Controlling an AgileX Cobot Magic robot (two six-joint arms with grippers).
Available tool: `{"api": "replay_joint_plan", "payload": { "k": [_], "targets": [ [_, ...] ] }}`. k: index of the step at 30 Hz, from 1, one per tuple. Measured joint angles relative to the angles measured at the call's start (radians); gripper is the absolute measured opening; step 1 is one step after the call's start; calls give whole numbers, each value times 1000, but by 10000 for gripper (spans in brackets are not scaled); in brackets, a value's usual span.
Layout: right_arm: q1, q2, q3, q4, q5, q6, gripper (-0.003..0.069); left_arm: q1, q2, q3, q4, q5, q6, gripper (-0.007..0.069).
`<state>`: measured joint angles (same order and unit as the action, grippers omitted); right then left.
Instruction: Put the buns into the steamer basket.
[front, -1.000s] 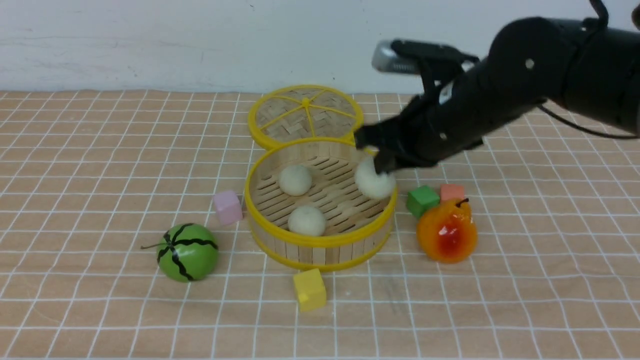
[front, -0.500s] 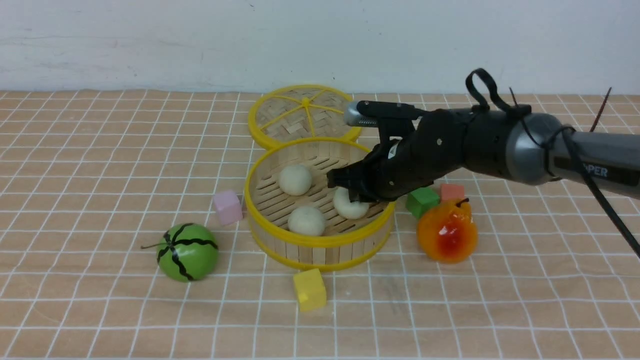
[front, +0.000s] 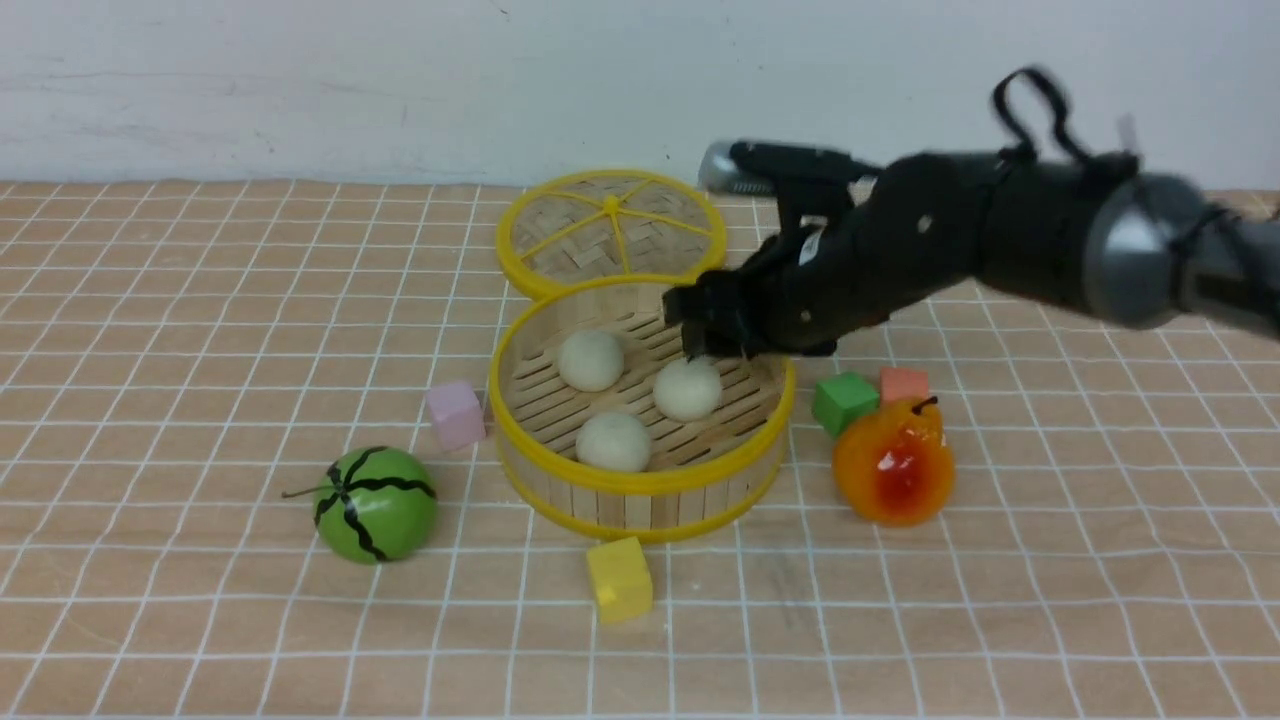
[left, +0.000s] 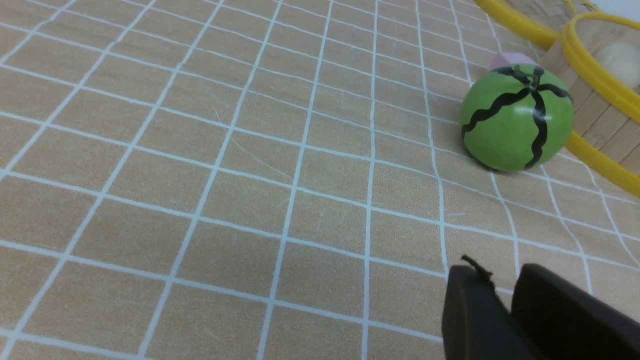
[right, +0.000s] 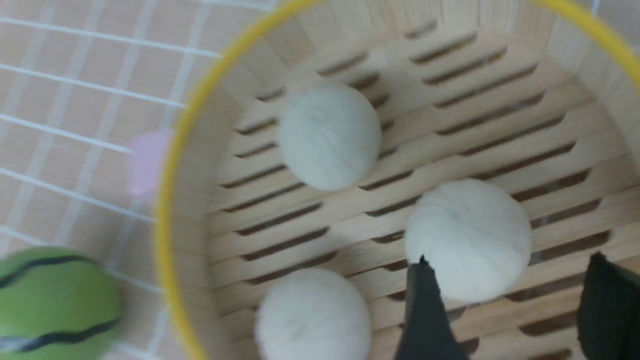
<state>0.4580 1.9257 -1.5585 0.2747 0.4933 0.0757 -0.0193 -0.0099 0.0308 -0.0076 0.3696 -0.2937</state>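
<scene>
Three cream-white buns lie on the slatted floor of the steamer basket (front: 640, 478): one at the back (front: 590, 360), one on the right (front: 687, 388), one at the front (front: 613, 441). My right gripper (front: 715, 335) hangs open just above the right bun, over the basket's far right rim, with nothing between its fingers. The right wrist view shows that bun (right: 467, 235) just beyond the spread gripper (right: 509, 260). My left gripper (left: 500, 292) appears only in the left wrist view, low over bare cloth, holding nothing, its fingers a narrow gap apart.
The flat woven lid (front: 610, 228) lies behind the basket. A toy watermelon (front: 376, 503) and a pink cube (front: 455, 413) are to its left, a yellow cube (front: 619, 578) in front, and green (front: 844, 400) and salmon (front: 904, 383) cubes and an orange fruit (front: 893, 462) to its right.
My right gripper carried the third bun down into the basket, opened and let it go. It has since lifted slightly, and the bun rests on the slats.
</scene>
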Motion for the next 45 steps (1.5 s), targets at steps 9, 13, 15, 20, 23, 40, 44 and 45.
{"api": "replay_joint_plan", "payload": {
  "k": [9, 13, 15, 20, 23, 40, 44, 45],
  "targets": [
    [0, -246, 0, -42, 192, -109, 404, 0, 0, 0, 0, 0, 0, 134],
    [0, -345, 0, -52, 262, -103, 379, 0, 0, 0, 0, 0, 0, 134],
    [0, -375, 3, -55, 264, -90, 360, 0, 0, 0, 0, 0, 0, 134],
    [0, -503, 84, -99, 227, -76, 252, 0, 0, 0, 0, 0, 0, 134],
    [0, -617, 179, -142, 158, -44, 157, 0, 0, 0, 0, 0, 0, 134],
    [0, -1338, 802, -393, -75, 120, -20, 0, 0, 0, 0, 0, 0, 134],
    [0, -1440, 912, -393, -117, 125, -18, 0, 0, 0, 0, 0, 0, 134],
    [0, -1453, 932, -393, -123, 126, -18, 0, 0, 0, 0, 0, 0, 134]
  ]
}}
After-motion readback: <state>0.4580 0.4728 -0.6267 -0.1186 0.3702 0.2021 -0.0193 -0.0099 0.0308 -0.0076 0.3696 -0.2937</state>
